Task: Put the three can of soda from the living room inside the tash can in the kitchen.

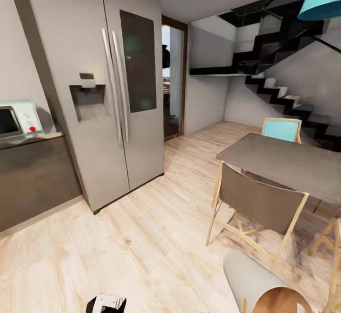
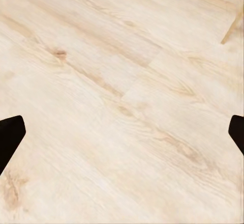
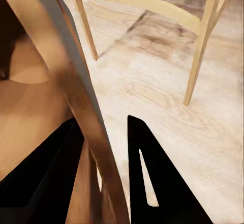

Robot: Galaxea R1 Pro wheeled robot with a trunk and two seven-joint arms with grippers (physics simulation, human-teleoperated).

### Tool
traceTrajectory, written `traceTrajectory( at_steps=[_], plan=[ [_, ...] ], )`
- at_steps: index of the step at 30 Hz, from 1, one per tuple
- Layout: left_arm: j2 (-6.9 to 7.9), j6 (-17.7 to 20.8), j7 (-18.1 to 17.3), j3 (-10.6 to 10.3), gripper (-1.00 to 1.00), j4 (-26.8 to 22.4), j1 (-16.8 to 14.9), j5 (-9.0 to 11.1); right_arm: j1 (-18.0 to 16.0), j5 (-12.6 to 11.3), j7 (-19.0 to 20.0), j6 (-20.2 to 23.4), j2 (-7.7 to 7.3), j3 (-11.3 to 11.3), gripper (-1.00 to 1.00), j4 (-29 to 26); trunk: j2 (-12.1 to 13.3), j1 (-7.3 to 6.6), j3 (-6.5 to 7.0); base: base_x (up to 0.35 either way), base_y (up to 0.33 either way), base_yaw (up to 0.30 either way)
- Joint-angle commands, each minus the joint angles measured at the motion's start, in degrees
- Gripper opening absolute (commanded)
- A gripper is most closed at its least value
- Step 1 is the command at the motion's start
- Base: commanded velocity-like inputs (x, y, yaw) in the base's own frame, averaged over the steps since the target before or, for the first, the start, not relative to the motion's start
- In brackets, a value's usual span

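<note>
Across the head view I see the kitchen: a steel double-door fridge (image 1: pixel 113 90), a pale-blue microwave (image 1: pixel 19 119) on the dark counter (image 1: pixel 33 173) at the far left, a grey dining table (image 1: pixel 289 161) with wood-framed chairs (image 1: pixel 258 208), and black stairs (image 1: pixel 284 66) beyond. The tash can (image 1: pixel 265 282) sits at the lower right of this view, tilted, with its grey wall toward me and its brown inside facing down-right. It appears lifted off the pale wood floor (image 1: pixel 142 246) rather than standing on it. No can of soda is visible.

Left wrist view: bare floor planks, with the left pincer (image 2: pixel 122 137) fingers (image 2: pixel 10 135) showing only as dark tips at the two sides. They stand wide apart with nothing between them.

Right wrist view: the right pincer (image 3: pixel 104 173) straddles the bin's rim (image 3: pixel 76 91), one finger (image 3: pixel 152 178) outside the wall and the other inside against the wood-toned lining. The fingers look clamped on the wall, and chair legs (image 3: pixel 198 56) stand just beyond.

Judgement: the step in hand is carrying or placing the bin. To do it well, I should keep the rim grip square, steer wide of the chair legs, and set the bin upright on open floor before letting go. Tilt is the risk, since a skewed release could tip it.
</note>
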Motion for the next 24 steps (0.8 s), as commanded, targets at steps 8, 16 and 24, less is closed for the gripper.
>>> traceTrajectory(
  at_steps=[8, 16, 24],
  plan=[
    [-0.14, -0.4, 0.2, -0.2, 1.0, 0.0, 0.0, -0.1, 0.0, -0.5, 0.4, -0.1, 0.0, -0.6, -1.0, -0.1, 0.0, 0.0, -0.26, 0.007, -0.247, -0.22],
    [-0.09, -0.5, 0.3, -2.1, 1.0, 0.0, 0.0, -0.1, 0.0, -0.5, 0.4, -0.1, 0.0, -0.6, -1.0, -0.1, 0.0, 0.0, -0.52, 0.001, -0.289, -0.22],
    [-0.09, -0.5, 0.3, -2.2, 1.0, 0.0, 0.0, -0.1, 0.0, -0.5, 0.3, -0.1, 0.02, -0.6, -1.0, -0.1, 0.0, 0.0, -0.79, -0.058, -0.293, -0.22]
  ],
)
